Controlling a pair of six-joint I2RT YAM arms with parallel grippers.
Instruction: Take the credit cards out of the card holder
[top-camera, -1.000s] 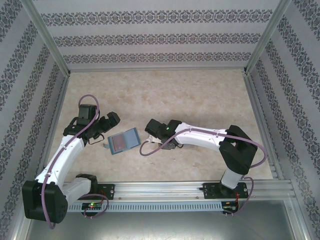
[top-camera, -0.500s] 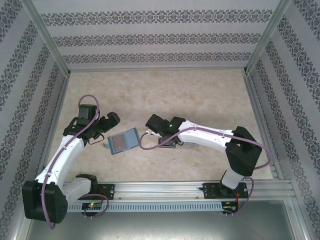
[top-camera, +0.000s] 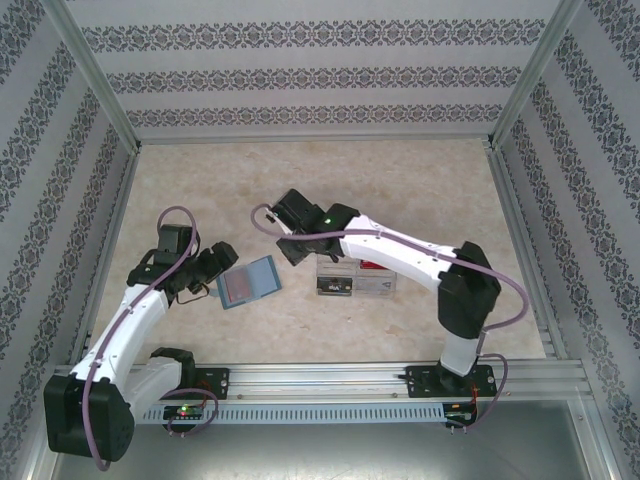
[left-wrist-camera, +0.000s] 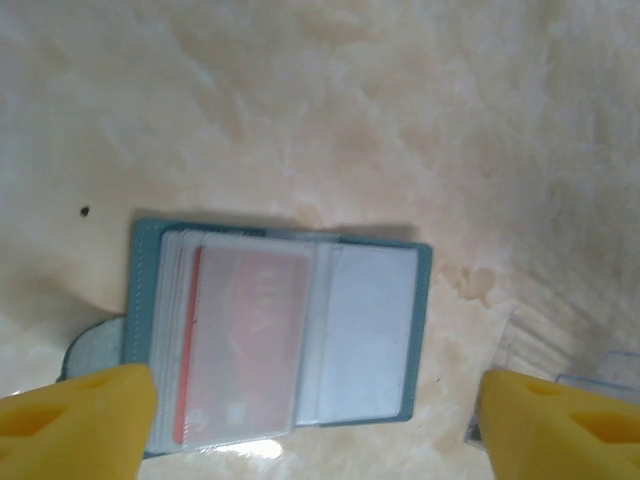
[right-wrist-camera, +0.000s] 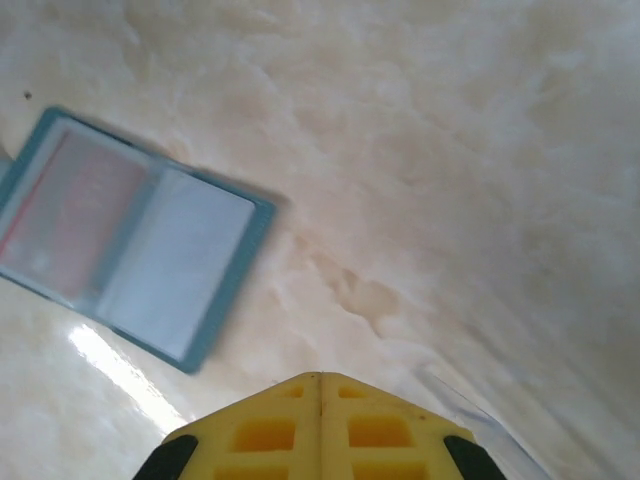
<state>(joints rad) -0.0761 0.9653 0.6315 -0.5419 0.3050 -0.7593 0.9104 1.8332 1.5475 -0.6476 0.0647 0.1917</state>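
- My left jaws are spread wide, well above the tabletop (top-camera: 400, 180). In the left wrist view one yellow fingertip (left-wrist-camera: 85, 420) sits at each lower corner.
- The card holder (top-camera: 248, 283) lies open and flat on the tabletop, just ahead of those jaws. Its near edge lies well below the two fingertips, and neither one touches it.
- A reddish credit card (left-wrist-camera: 250, 340) sits in a clear sleeve on the holder's left page. More sleeve edges are stacked at its left side. The right page is pale and blank.
- My right jaws are pressed together with nothing between them, their yellow fingertips (right-wrist-camera: 320, 425) meeting along one seam. They hang above the bare tabletop, just right of the holder and apart from it.
- A clear plastic box (top-camera: 355, 282) stands on the tabletop under my right forearm, to the right of the holder.
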